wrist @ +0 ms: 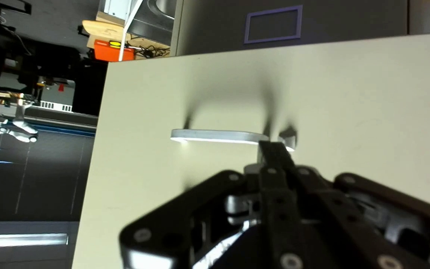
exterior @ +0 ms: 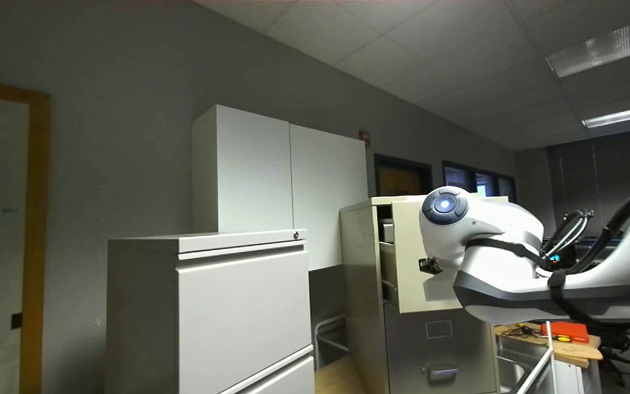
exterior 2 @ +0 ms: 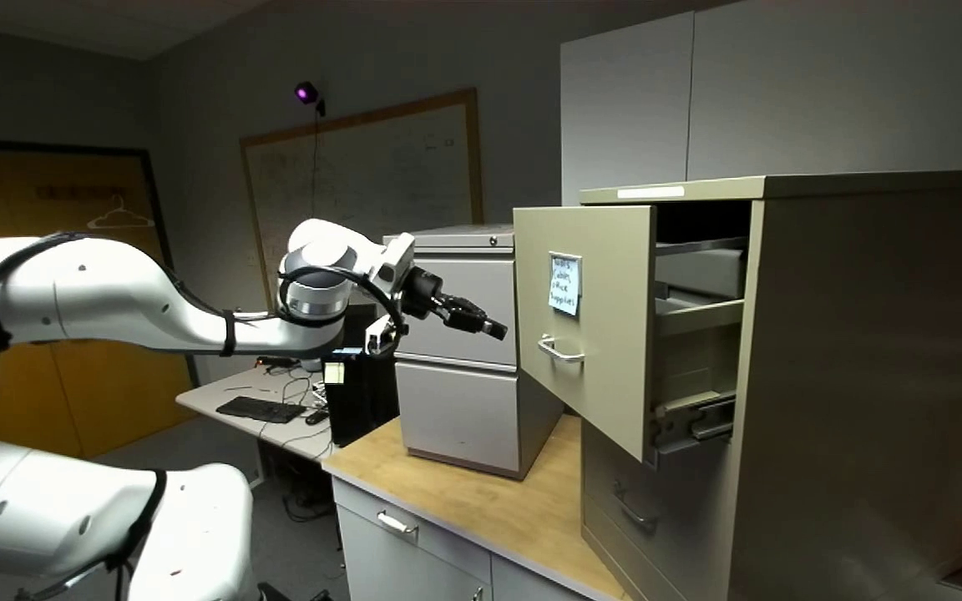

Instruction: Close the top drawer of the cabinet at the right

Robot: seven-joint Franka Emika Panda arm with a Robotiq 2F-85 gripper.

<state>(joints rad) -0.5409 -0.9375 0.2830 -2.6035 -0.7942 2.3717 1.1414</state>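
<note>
One tall beige filing cabinet [exterior 2: 865,384] at three o'clock in an exterior view. One top drawer [exterior 2: 606,309], at ten o'clock on that cabinet, standing well out towards nine o'clock, runner [exterior 2: 712,417] exposed; open in both exterior views. One grey block [exterior 2: 702,274] inside, kind unclear; rest of the interior mostly hidden. On the drawer front: one silvery handle [exterior 2: 560,354] and one handwritten card [exterior 2: 564,285], only partly legible. At six o'clock beneath, one lower drawer [exterior: 438,350], closed.

One pale grey low cabinet [exterior 2: 456,409] at nine o'clock from the beige one, resting on one wooden counter [exterior 2: 464,501]; two drawer fronts, both closed. One white wall cupboard [exterior 2: 782,92] at two o'clock; two doors, both closed, contents unseen.

One gripper [exterior 2: 494,330] at nine o'clock from the drawer front, aimed between three and four o'clock. Fingers [wrist: 274,154] together, hardly a gap, grasping nothing visible. In the wrist view, fingers overlapping one end of the handle; cannot tell whether touching. One robot arm [exterior: 501,230] at three o'clock in an exterior view, blocking sight of much of the drawer front.

At eight o'clock in an exterior view, one desk [exterior 2: 297,434] with one keyboard [exterior 2: 260,409] and one mouse [exterior 2: 316,416]. Between ten and eleven o'clock, one whiteboard [exterior 2: 364,175]. At ten o'clock in the wrist view, one orange box [wrist: 106,52].
</note>
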